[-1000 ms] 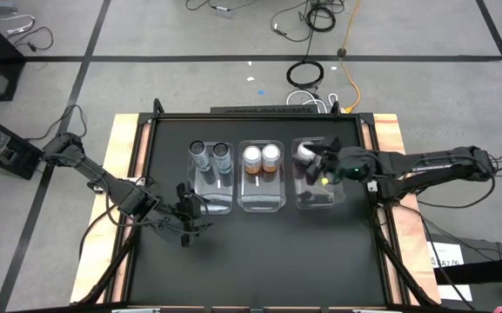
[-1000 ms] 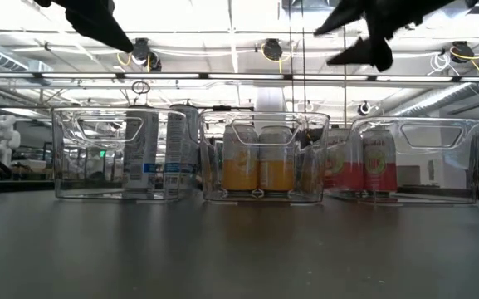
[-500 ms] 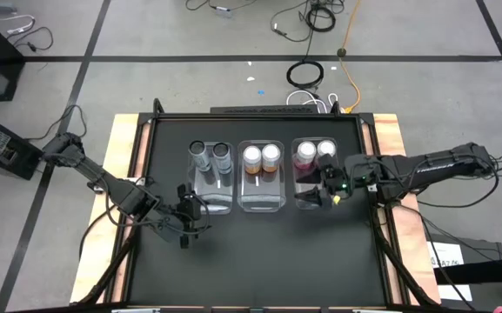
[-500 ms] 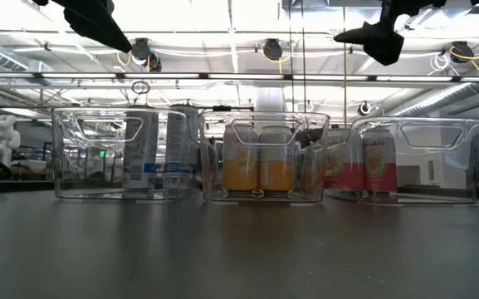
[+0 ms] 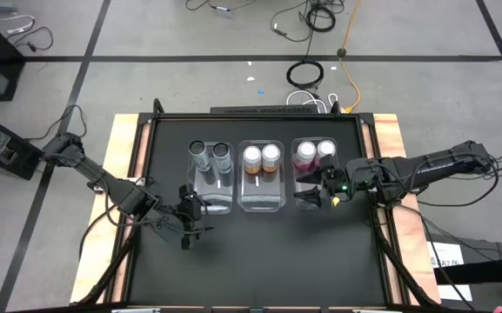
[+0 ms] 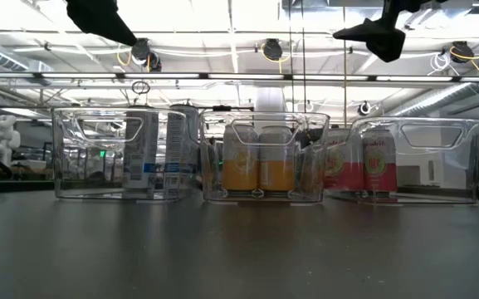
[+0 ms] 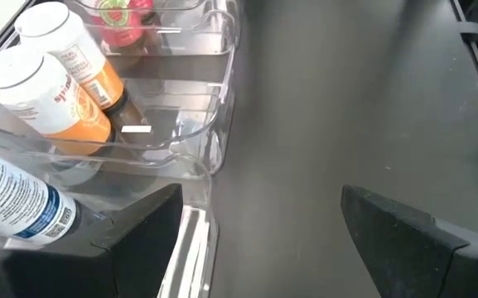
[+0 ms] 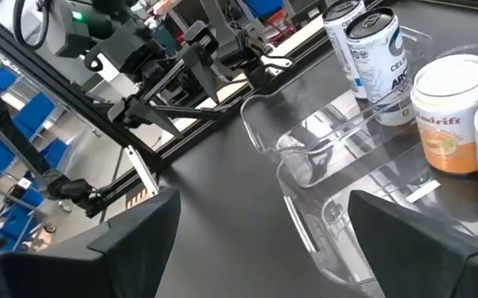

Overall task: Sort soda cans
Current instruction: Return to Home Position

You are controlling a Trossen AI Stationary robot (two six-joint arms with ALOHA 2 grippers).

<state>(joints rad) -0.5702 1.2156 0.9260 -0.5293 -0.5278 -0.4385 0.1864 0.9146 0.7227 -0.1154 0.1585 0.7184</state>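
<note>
Six soda cans stand upright on their bases in three clear bins: two grey-silver cans (image 5: 210, 154) in the left bin, two orange cans (image 5: 261, 156) in the middle bin, two pink cans (image 5: 314, 152) in the right bin. The low view shows the orange cans (image 6: 260, 170) and pink cans (image 6: 362, 170) through the bin walls. My right gripper (image 5: 317, 198) hovers open above the near end of the right bin, holding nothing. My left gripper (image 5: 190, 217) waits open over the table, just near of the left bin; its wrist view shows the orange cans (image 7: 56, 83).
The three clear rectangular bins (image 5: 261, 198) sit side by side in the far half of the black table. Bare black tabletop (image 5: 259, 261) stretches in front of them to the near edge. Wooden side boards (image 5: 124, 139) flank the table; cables lie on the floor beyond.
My right gripper has drawn back from over the pink cans toward the table's near edge and right side, and both pink can tops now show uncovered in the right bin. The cans have stayed put.
</note>
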